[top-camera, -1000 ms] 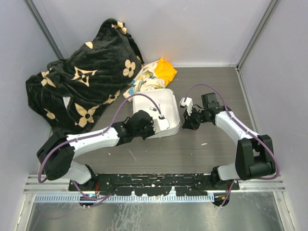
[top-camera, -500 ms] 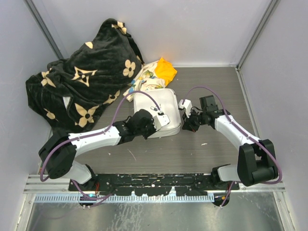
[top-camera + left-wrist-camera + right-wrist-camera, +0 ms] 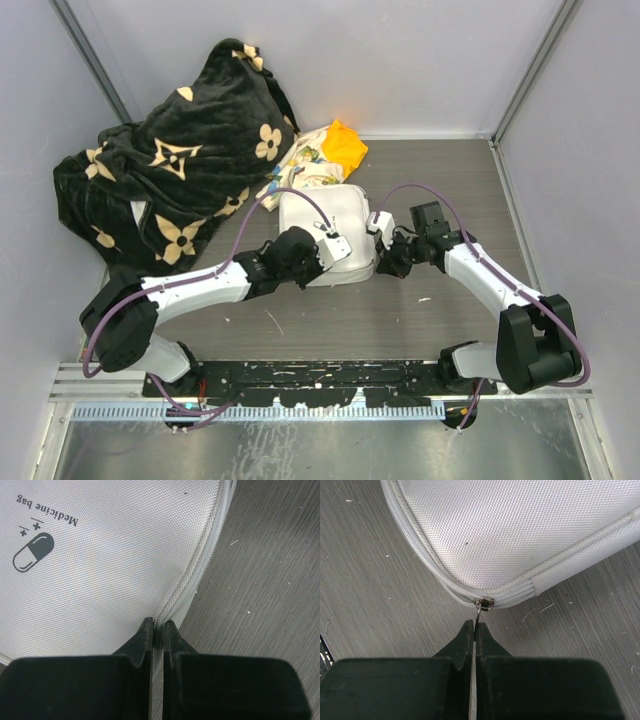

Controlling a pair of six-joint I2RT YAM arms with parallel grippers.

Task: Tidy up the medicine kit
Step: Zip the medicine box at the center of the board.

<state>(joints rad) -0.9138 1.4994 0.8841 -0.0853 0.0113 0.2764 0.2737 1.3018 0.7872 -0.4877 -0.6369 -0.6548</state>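
The medicine kit [image 3: 322, 215] is a white zip case with its lid down, lying mid-table. Its pill logo [image 3: 33, 552] and the words "Medicine bag" show in the left wrist view. My left gripper [image 3: 348, 262] [image 3: 158, 624] is shut, pinching the kit's fabric edge at the zipper seam [image 3: 200, 565] on its near side. My right gripper [image 3: 383, 262] [image 3: 475, 625] is shut on the thin metal zipper pull [image 3: 478, 614]. The pull hangs from the slider [image 3: 484, 603] at the kit's [image 3: 520, 530] rounded right corner.
A black blanket with beige flower prints [image 3: 170, 170] is heaped at the back left. A floral-and-orange cloth bundle [image 3: 325, 155] lies just behind the kit. Grey walls enclose the wood-grain table [image 3: 440, 170] on three sides.
My right gripper has stayed near the kit's right corner with the zipper pull. The kit's outline has pulled in slightly. The left gripper has kept its pinch in place.
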